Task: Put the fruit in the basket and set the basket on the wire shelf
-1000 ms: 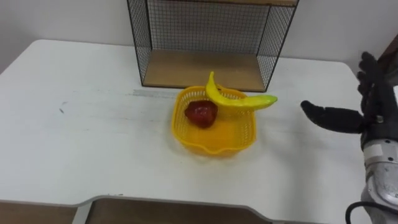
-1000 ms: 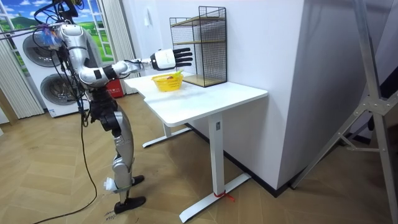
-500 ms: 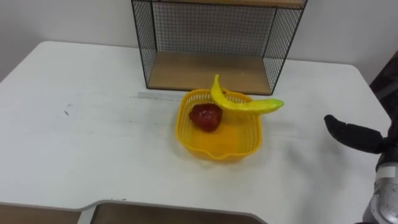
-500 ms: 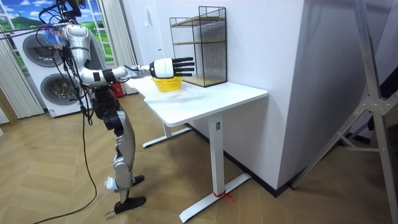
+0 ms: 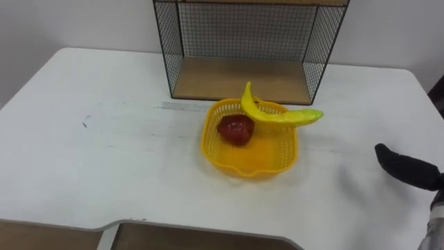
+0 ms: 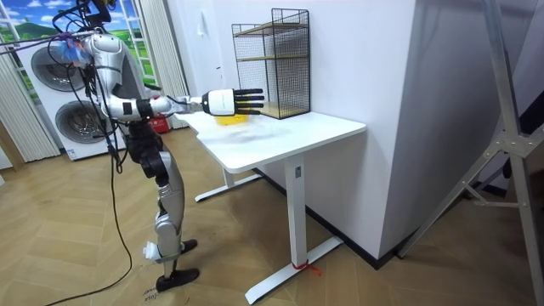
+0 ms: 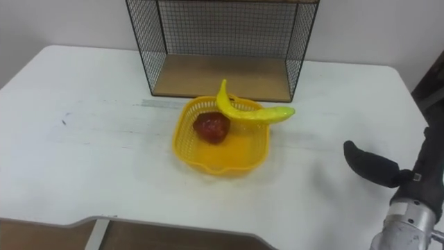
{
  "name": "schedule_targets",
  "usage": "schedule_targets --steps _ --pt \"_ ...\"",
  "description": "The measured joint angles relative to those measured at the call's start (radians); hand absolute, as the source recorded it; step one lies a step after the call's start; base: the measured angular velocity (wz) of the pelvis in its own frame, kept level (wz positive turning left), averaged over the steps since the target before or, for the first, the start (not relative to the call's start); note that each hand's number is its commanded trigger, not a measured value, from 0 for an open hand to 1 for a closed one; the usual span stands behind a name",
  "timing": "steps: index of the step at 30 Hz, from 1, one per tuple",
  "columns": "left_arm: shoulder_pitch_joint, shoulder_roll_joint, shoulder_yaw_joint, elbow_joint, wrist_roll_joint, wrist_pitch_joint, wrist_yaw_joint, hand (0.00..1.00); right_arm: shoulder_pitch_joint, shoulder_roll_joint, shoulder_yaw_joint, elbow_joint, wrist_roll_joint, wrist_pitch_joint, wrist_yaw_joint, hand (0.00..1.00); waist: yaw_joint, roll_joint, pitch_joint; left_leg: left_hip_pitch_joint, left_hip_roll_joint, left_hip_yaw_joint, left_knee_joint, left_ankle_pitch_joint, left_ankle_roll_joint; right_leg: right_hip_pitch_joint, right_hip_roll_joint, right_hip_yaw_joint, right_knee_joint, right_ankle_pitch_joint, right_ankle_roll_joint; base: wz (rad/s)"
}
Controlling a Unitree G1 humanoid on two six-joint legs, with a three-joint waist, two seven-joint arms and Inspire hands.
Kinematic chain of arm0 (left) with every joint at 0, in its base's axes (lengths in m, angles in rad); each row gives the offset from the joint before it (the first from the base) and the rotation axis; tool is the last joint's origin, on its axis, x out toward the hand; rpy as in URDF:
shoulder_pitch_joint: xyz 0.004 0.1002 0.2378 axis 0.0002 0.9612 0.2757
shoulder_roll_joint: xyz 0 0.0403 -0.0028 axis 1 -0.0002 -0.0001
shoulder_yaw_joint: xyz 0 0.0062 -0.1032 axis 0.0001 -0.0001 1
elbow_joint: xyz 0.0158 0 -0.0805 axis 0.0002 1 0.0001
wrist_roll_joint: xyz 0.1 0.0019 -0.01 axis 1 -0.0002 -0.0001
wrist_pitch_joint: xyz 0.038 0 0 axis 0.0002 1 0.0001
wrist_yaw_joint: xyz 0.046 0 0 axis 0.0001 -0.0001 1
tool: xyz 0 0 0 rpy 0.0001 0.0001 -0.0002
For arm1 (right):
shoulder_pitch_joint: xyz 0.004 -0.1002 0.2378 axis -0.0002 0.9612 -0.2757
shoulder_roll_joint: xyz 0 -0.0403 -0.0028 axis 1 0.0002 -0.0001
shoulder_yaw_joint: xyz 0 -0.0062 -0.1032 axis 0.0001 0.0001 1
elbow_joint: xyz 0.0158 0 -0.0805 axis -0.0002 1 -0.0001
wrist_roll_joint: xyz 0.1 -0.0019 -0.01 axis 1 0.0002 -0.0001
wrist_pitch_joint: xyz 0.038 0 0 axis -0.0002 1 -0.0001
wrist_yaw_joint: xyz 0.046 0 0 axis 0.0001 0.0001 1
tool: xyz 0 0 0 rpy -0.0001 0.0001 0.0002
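Note:
A yellow plastic basket (image 5: 209,144) stands on the white table in front of the wire shelf (image 5: 250,42). A red fruit (image 5: 236,130) lies inside it, and a yellow banana (image 5: 279,116) rests across its far right rim. My right hand (image 7: 375,167) hovers over the table to the right of the basket, apart from it, its dark thumb pointing left. In the room view the right hand (image 6: 231,101) is stretched out with straight fingers, in front of the basket (image 6: 224,120).
The shelf's lower wooden board (image 5: 239,80) lies bare just behind the basket. The white table (image 5: 104,160) has wide room on its left; its front edge runs along the bottom. I stand at the table's long front side, with washing machines (image 6: 59,93) behind me.
My right hand has sunk and drawn back toward the lower right, away from the basket. The eye views have shifted a little; the basket and fruit stay in place.

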Motion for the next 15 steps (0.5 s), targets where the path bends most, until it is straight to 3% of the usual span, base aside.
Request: schedule_targets --steps 5,10,15 --pt "-0.005 0.000 -0.068 -0.004 -0.004 -0.005 -0.134 0.00 0.000 0.014 0.003 0.040 0.002 -0.008 0.064 0.00 -0.021 -0.001 0.0129 -0.004 -0.001 0.002 0.004 0.000 0.000 0.003 0.000 -0.002 0.001 0.000 0.000 0.00" --pt "-0.007 0.001 -0.234 -0.003 -0.093 -0.006 -0.318 0.00 -0.009 0.022 0.025 0.041 0.095 -0.012 0.123 0.00 -0.029 -0.006 0.0144 -0.014 0.001 0.004 0.006 0.000 0.000 -0.009 0.000 0.002 0.002 0.000 0.000 -0.01" --pt "-0.020 0.000 -0.329 -0.002 -0.202 -0.006 -0.487 0.00 -0.032 0.030 0.082 0.042 0.184 -0.035 0.194 0.00 -0.044 -0.007 0.0172 -0.011 0.002 0.031 0.002 0.000 0.000 -0.016 0.001 0.021 0.002 0.001 -0.001 -0.11"
